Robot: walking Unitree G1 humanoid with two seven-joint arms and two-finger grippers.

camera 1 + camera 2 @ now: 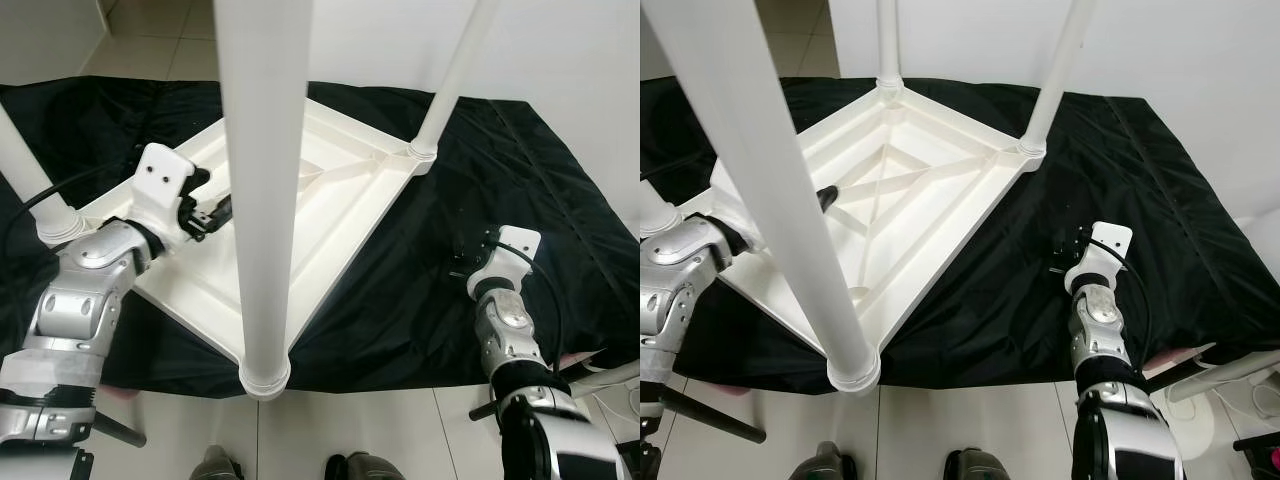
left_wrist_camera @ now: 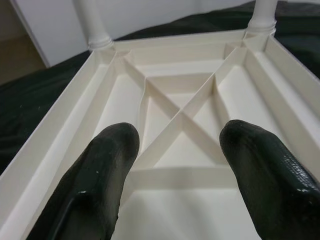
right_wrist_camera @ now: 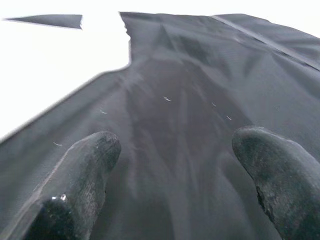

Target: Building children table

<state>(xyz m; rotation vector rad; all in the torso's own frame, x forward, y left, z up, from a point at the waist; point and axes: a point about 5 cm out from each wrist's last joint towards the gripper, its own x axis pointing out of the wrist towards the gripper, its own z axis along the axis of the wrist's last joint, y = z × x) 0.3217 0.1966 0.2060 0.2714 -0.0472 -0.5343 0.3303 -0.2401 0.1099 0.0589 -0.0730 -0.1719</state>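
Nearest the camera: front table leg [image 1: 262, 190], white, upright, seated in the near corner socket of the upturned tabletop [image 1: 330, 190]. Tabletop lying underside up on a black sheet [image 1: 420, 300] spread over a work table; ribbed underside with crossed stiffeners open to view. Far-right leg [image 1: 452, 78] also upright in its corner; left leg [image 1: 28, 170] standing at the left corner beside the left arm; fourth leg [image 1: 887, 40] at the far corner. All four sockets apparently filled, so the build judged nearly done, probably checking or flipping next.

Left tool [image 1: 210, 214] over the left edge of the tabletop, pointing inward across the ribs toward the far-right corner; fingers [image 2: 107, 165] apart, clamped on nothing, hovering just above the inner panel. Right tool [image 1: 470, 250] well apart from the table, over bare sheet to the right of the rim, fingers [image 3: 85, 165] spread, empty.

Key relation: tabletop lies ahead of and under the left tool, and to the left of the right tool; long axis of the tabletop running from near-left to far-right. Left arm clearly nearer. Right arm would need a reach leftward across the sheet to meet the right rim.
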